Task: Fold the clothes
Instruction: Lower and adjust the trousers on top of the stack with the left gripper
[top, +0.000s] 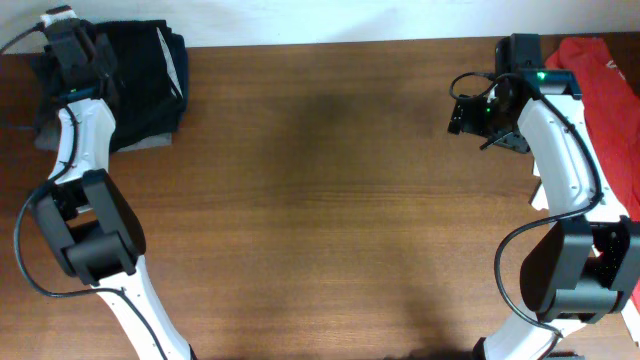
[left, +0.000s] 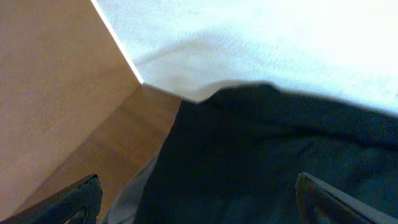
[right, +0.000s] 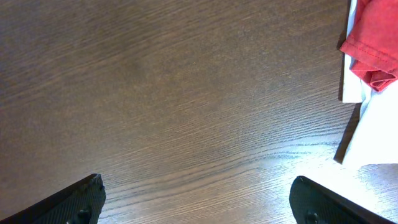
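Dark clothes pile (top: 150, 75) sits at approx 10 o'clock on the table (top: 320, 200) in overhead view, w/ a grey piece (top: 150, 143) showing under its near edge. L gripper (left: 199, 202) hangs over that pile, fingers (left: 81, 199) spread wide apart, nothing btwn them; touching cloth or not, can't tell. Red garment (top: 610, 90) lies at approx 2 o'clock by the table edge, on a white surface (right: 379, 124). R gripper (right: 199, 202) is over bare wood near it, jaws wide apart, empty; red cloth shows at 1 o'clock in its wrist cam.
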